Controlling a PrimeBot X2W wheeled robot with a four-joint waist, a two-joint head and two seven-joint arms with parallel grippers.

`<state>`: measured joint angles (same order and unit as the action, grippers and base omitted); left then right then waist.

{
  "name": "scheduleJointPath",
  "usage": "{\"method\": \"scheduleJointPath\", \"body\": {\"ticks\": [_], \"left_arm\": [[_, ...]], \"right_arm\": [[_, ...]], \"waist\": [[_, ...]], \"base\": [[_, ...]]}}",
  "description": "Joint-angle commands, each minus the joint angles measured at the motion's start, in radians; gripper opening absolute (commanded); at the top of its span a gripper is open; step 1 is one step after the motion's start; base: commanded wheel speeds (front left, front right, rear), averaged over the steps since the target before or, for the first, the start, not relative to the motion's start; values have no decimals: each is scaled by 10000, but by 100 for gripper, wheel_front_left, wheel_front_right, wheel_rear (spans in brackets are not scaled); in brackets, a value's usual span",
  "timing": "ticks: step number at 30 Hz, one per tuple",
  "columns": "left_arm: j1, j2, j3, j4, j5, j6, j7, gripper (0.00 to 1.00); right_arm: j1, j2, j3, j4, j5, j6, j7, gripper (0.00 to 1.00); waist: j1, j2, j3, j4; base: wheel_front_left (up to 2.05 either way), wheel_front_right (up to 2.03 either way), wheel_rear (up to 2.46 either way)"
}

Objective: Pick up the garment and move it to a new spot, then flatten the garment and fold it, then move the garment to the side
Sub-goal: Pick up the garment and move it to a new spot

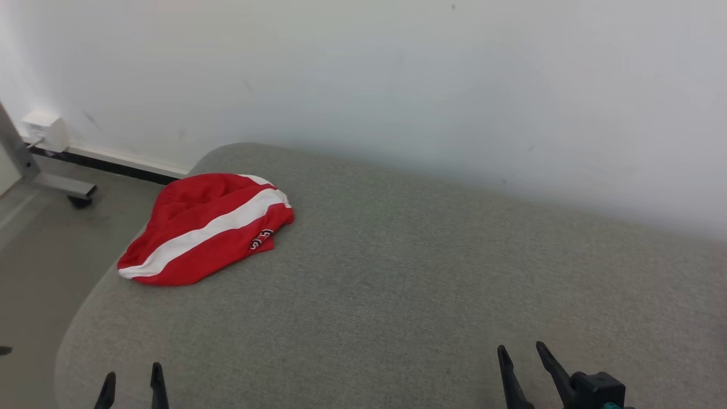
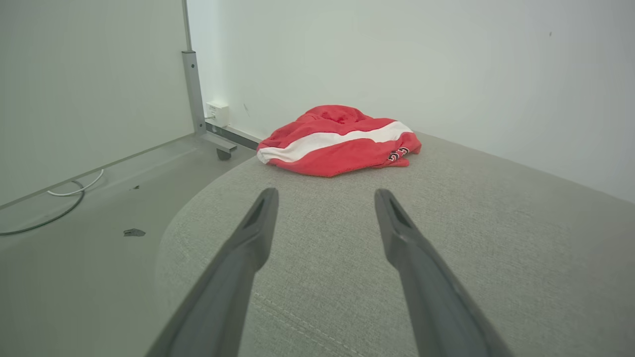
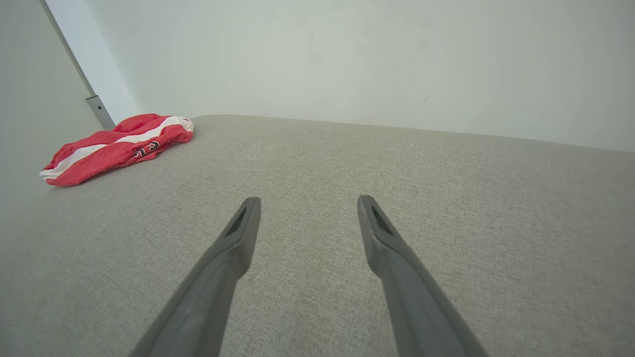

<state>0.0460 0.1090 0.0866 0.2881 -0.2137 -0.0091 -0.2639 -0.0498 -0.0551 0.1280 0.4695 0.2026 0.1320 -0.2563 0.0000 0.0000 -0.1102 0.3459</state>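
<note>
Garment (image 1: pixel 207 227): a red piece with a broad white stripe (image 1: pixel 210 230) and a small dark logo (image 1: pixel 261 238) near one end. It lies crumpled in a low heap at the far left corner of the grey cushion (image 1: pixel 397 284). Its left end reaches the cushion's left edge. Its rear side lies near the far edge, close to the white wall (image 1: pixel 397 68). No gripper touches it.

Left gripper (image 1: pixel 132 372): positioned at the near edge of the cushion, close to the near left corner. Both dark fingers stand spread wide, with bare grey fabric between them. In the left wrist view the fingers (image 2: pixel 258 223) point toward the garment, which lies ahead and well apart from the tips.

Right gripper (image 1: pixel 520 346): positioned at the near edge, toward the right side of the cushion. Its jaws are likewise wide apart and grip nothing. In the right wrist view the garment lies far off to the upper left.

Neither set of fingertips contacts the fabric.

Surroundings: grey floor (image 1: pixel 40 255) left of the cushion, a metal frame foot on a castor (image 1: pixel 68 190), a white wall box (image 1: pixel 45 130), and cables (image 2: pixel 64 198) on the floor.
</note>
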Motion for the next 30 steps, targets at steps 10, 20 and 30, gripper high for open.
{"method": "scheduleJointPath", "body": {"ticks": [10, 20, 30], "left_arm": [[459, -36, 495, -623, -75, 258, -3, 100], [509, -111, 565, -583, -69, 236, -3, 100], [-1230, 294, 389, 1009, -246, 81, 739, 100]], "right_arm": [[-679, 46, 610, 313, 194, -27, -89, 100], [-689, 51, 643, 408, 231, -27, -94, 100], [-559, 49, 798, 343, 73, -27, -86, 100]], "waist": [[0, 0, 208, 1154], [0, 0, 237, 1165], [0, 0, 373, 747]], "base": [[0, 0, 0], [0, 0, 0], [0, 0, 0]]}}
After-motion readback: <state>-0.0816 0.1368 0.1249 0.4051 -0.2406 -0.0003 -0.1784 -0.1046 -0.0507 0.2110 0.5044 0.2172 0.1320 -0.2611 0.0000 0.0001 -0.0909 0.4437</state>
